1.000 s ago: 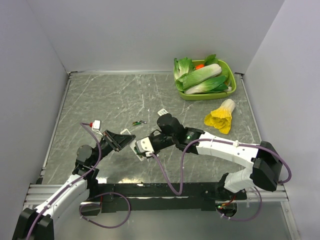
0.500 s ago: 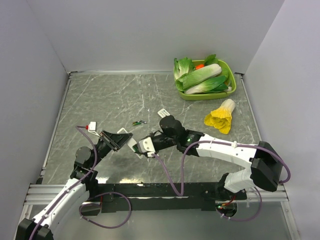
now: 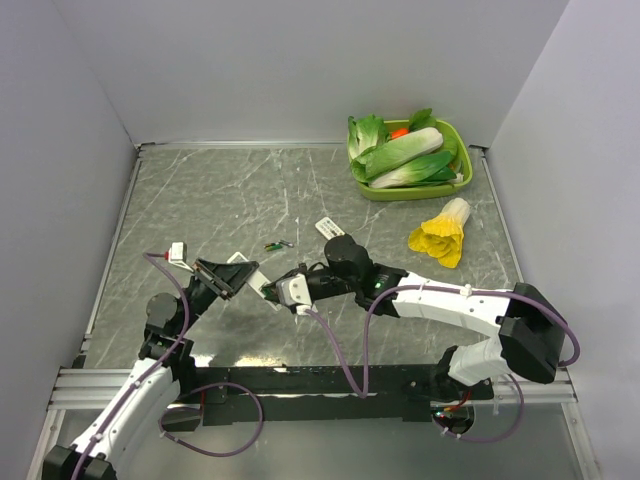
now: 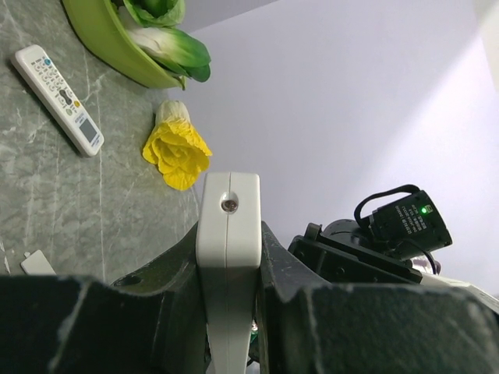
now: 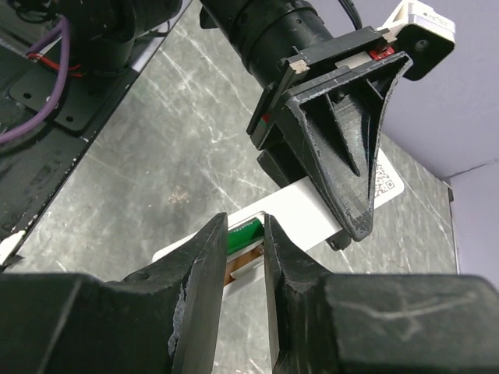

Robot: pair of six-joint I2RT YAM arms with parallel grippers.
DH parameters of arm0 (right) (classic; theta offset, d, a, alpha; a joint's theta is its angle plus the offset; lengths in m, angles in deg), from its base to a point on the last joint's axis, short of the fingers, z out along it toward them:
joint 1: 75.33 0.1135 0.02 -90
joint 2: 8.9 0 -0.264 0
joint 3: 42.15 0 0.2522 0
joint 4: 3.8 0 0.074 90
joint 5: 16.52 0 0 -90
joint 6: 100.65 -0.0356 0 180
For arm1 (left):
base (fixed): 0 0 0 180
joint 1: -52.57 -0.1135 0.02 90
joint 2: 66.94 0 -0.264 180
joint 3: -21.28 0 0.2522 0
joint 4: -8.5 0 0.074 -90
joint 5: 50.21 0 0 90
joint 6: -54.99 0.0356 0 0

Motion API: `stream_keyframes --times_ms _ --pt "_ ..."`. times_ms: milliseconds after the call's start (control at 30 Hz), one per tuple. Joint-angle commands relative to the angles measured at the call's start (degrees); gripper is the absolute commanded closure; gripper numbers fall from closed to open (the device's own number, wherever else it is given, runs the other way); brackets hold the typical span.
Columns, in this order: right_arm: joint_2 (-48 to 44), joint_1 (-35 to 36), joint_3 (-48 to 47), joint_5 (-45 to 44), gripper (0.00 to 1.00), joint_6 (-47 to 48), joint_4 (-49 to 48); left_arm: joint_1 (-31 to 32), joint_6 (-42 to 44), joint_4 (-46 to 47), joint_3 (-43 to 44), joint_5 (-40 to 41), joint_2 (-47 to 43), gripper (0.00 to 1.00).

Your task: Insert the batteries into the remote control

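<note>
The slim white remote control (image 4: 228, 191) is held off the table by my left gripper (image 4: 230, 234), shut on its sides. In the top view the left gripper (image 3: 228, 278) meets my right gripper (image 3: 274, 292) over the near middle of the table. The right wrist view shows the remote (image 5: 312, 214) back side up with its compartment open. One green battery (image 5: 243, 232) lies at that compartment between the fingers of the right gripper (image 5: 245, 226), which touch it on both sides. Another green battery (image 3: 279, 245) lies on the table behind them.
A wider white remote with coloured buttons (image 3: 329, 228) lies just beyond the right arm. A green bowl (image 3: 400, 193) of leafy vegetables stands at the back right, with a yellow-leafed cabbage (image 3: 440, 235) in front of it. A small white piece (image 4: 37, 263) lies on the table.
The left arm has drawn the remote slightly left and back, and the right gripper has followed it. The right fingers have narrowed around the battery.
</note>
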Motion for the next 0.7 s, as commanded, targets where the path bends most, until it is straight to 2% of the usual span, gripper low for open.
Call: stream_keyframes --times_ms 0,333,667 --pt "1.92 -0.36 3.73 -0.68 0.73 -2.29 10.31 -1.44 -6.09 11.56 5.16 0.29 -2.20 0.99" --pt "7.54 -0.62 0.39 1.33 0.77 -3.78 11.62 -1.53 1.04 7.52 9.64 -4.45 -2.03 0.98" --pt "8.78 -0.54 -1.19 2.31 0.78 -9.40 9.78 -1.53 3.67 11.29 9.73 -8.33 -0.53 0.98"
